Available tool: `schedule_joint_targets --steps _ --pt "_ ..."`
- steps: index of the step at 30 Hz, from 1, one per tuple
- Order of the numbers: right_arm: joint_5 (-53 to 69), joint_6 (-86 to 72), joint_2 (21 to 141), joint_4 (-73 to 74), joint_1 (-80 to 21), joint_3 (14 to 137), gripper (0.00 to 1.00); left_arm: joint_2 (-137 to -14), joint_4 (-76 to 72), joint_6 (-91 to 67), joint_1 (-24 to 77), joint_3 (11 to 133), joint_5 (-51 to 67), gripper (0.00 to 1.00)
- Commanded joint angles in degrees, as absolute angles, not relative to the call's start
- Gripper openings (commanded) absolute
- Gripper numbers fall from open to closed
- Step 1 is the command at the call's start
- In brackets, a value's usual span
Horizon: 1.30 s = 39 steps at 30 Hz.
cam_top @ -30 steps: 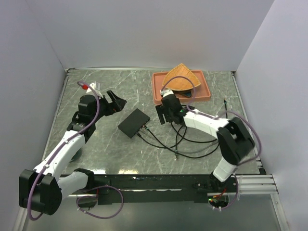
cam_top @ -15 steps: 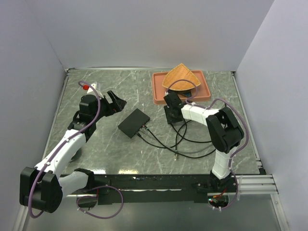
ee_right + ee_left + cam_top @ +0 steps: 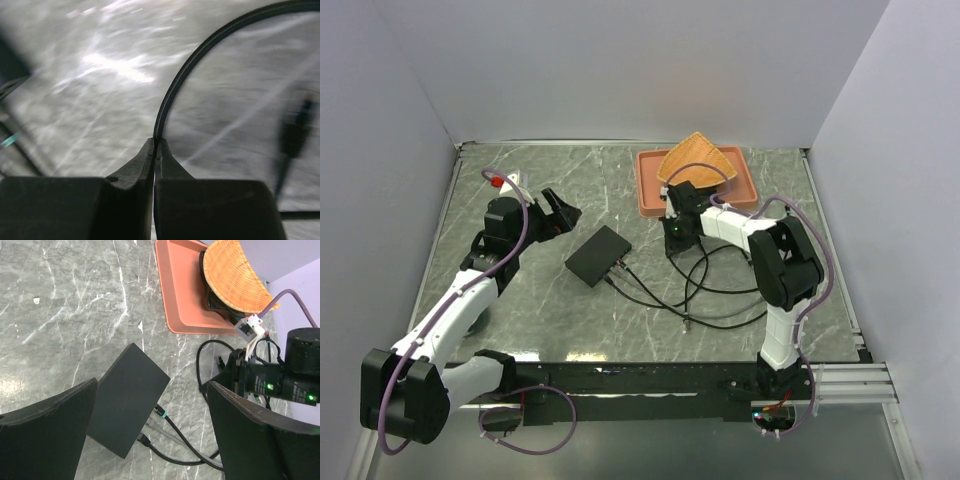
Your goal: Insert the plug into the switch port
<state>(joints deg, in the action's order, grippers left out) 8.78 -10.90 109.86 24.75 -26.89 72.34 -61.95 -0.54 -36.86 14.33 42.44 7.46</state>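
Note:
The flat black box (image 3: 599, 255) lies mid-table. Its switch port edge (image 3: 148, 421) faces the cables, with three plugs seated in it, one marked with a teal band (image 3: 160, 413). My right gripper (image 3: 677, 236) is down at the table near the tray and is shut on a thin black cable (image 3: 183, 75), pinched at the fingertips (image 3: 157, 146). A blurred dark plug (image 3: 295, 131) lies to the right of them. A loose cable end (image 3: 687, 322) rests nearer the front. My left gripper (image 3: 563, 213) hangs open, left of and above the box (image 3: 127, 397).
A terracotta tray (image 3: 648, 196) at the back holds a wicker fan-shaped basket (image 3: 695, 160). Black cable loops (image 3: 715, 290) spread between the box and the right arm's base. Grey walls close in on both sides.
My right gripper has gone from open to shut, closing on the black cable, and it has come down to the table. The left arm and the box have not moved.

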Motion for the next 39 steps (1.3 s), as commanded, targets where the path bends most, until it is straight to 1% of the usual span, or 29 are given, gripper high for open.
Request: schedule_joint_targets --steps 1,5,7,8,10,12,13,15,16,18,19,23,25,28,31,35,39 --pt "17.22 -6.69 103.28 26.61 -33.02 77.77 0.00 -60.65 -0.26 -36.47 14.50 42.89 6.07 0.96" --pt "17.93 -1.77 100.21 32.34 -40.94 87.95 0.00 -60.56 -0.53 -36.65 14.50 42.45 5.89 0.96" --pt "20.12 -1.14 98.36 32.52 -43.49 89.90 0.00 -60.47 -0.26 -36.74 14.41 42.63 5.63 0.96" --pt "21.17 -1.84 95.57 30.95 -43.85 90.43 0.00 -60.29 -0.18 -36.56 14.41 42.63 5.71 0.96" --pt "25.03 -2.72 89.52 28.40 -43.86 89.83 0.00 -59.86 -0.18 -36.39 14.50 42.45 4.84 0.96" --pt "26.01 -3.51 84.49 23.58 -43.77 87.46 0.00 -59.06 -0.18 -36.30 14.41 42.10 3.96 0.96" --pt "25.93 -4.04 79.16 21.55 -43.77 86.23 0.00 -58.71 -0.18 -36.30 14.41 42.01 3.35 0.96" --pt "25.49 -5.10 73.85 16.28 -43.68 82.89 0.00 -58.27 -0.18 -36.47 14.41 41.92 3.25 0.96" --pt "23.66 -5.18 68.87 14.95 -43.59 81.92 0.00 -58.27 -0.18 -36.56 14.33 41.92 3.60 0.96" --pt "20.58 -5.19 64.27 12.32 -43.59 79.55 0.00 -58.45 -0.26 -36.74 14.41 41.66 4.04 0.96" --pt "18.65 -4.92 60.07 11.96 -43.59 78.93 0.00 -58.71 -0.18 -36.83 14.33 41.75 4.13 0.96" --pt "7.77 -3.00 49.94 9.58 -43.68 74.37 0.00 -59.41 -0.18 -37.00 14.33 42.10 4.83 0.96" --pt "5.02 -2.29 45.29 8.88 -43.59 72.96 0.00 -59.50 -0.61 -37.09 14.33 41.75 5.01 0.96" --pt "0.10 -1.41 41.68 10.02 -43.59 71.81 0.00 -59.85 -0.79 -37.35 14.33 42.01 5.45 0.96" --pt "-5.09 -0.71 42.36 14.12 -43.59 72.59 0.00 -60.64 -1.23 -37.44 14.33 42.19 6.33 0.96" --pt "-14.05 -0.79 47.36 22.74 -43.59 74.88 0.00 -62.05 -0.79 -37.18 14.33 42.71 6.50 0.96" --pt "-18.71 -0.53 53.41 25.92 -43.51 72.43 0.00 -62.93 -1.05 -37.00 14.33 42.89 6.50 0.96"
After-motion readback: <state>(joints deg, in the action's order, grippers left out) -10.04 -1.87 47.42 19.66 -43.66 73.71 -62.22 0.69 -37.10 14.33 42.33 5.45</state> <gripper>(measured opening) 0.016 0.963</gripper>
